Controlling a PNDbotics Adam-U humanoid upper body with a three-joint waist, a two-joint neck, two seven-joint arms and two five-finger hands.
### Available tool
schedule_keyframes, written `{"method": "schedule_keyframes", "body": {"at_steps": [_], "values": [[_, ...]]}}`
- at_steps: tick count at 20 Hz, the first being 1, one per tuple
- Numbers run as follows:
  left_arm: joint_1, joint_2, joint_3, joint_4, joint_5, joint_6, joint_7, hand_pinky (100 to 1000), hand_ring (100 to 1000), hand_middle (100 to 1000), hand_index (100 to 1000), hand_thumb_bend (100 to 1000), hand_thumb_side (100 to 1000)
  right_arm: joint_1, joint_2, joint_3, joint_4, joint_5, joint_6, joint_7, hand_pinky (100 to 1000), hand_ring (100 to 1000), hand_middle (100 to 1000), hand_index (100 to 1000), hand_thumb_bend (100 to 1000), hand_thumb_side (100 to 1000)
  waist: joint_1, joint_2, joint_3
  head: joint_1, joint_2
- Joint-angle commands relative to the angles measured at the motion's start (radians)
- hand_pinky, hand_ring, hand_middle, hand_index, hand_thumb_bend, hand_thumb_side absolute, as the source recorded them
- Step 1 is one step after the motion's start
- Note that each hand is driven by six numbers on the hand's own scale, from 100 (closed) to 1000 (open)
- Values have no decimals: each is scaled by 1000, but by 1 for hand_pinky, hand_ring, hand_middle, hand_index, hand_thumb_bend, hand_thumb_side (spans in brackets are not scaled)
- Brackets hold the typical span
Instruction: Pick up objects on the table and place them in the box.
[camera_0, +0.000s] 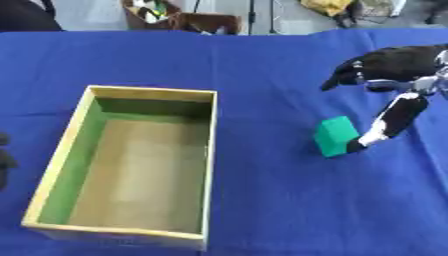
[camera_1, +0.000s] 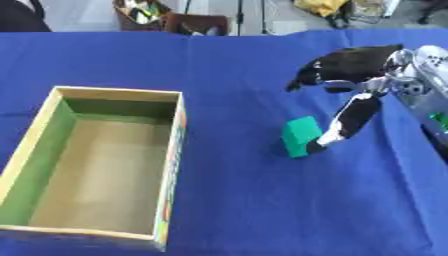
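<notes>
The green block (camera_0: 336, 136) stands on the blue tabletop (camera_0: 262, 60), right of the box (camera_0: 206, 150). The right hand (camera_0: 385, 67) is spread wide over it, thumb touching its right side.

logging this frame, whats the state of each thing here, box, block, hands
box: open on top, nothing inside, upright on the blue cloth
green block: on the cloth right of the box, outside it
right hand: open, one fingertip touching the block's right side
left hand: only a dark sliver at the left edge
</notes>
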Motion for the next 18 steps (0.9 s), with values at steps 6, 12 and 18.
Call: {"method": "schedule_keyframes", "body": {"at_steps": [6, 12, 18], "values": [[-9, 8, -2, -19, 0, 1, -4, 100, 338, 474, 495, 100, 909, -4, -11, 1, 16, 22, -33, 13, 827, 900, 773, 907, 597, 780, -2, -15, 0, 10, 6], [-9, 6, -2, -19, -2, 2, -5, 100, 338, 474, 495, 100, 910, 15, -4, 5, 36, 41, -32, -6, 822, 888, 732, 877, 588, 768, -2, -13, 0, 14, 10], [-9, 4, -2, -19, -2, 2, -5, 100, 338, 474, 495, 100, 910, 23, 8, 8, 79, 40, -38, 2, 823, 885, 717, 868, 573, 762, 1, -12, 1, 16, 11]]}}
